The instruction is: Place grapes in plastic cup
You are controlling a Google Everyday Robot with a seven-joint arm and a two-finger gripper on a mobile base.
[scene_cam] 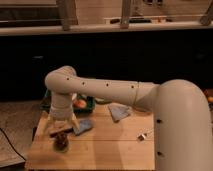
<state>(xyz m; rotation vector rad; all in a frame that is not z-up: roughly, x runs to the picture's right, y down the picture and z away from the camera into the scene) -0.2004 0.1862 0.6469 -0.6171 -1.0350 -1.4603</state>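
You had the arm (107,91) swung across the wooden worktop (110,147) and bent down at its far end, and there it was: the gripper (62,134) hung over the front left part of the worktop, pointing down at a slant. Right under it sat the grapes (61,142), a small dark clump low on the wood, and they lay well below the fingertips. The gripper's jaws stood spread wide, though not as wide as they go, well above the bunch; the pads were not touching the fruit, and nothing looked lifted off the wood. A plastic cup could not be made out with any certainty around that dark clump, so its place stayed unclear. Just right of the gripper a blue cloth (83,125) lay crumpled on the worktop, close beside the wrist. Behind the arm, at the back left edge, you had the green tray (89,106) with an orange-red fruit (80,103) showing in it. Another pale blue cloth (119,111) lay further right, and a small metallic object (144,135) rested near the robot's big white body (182,130).
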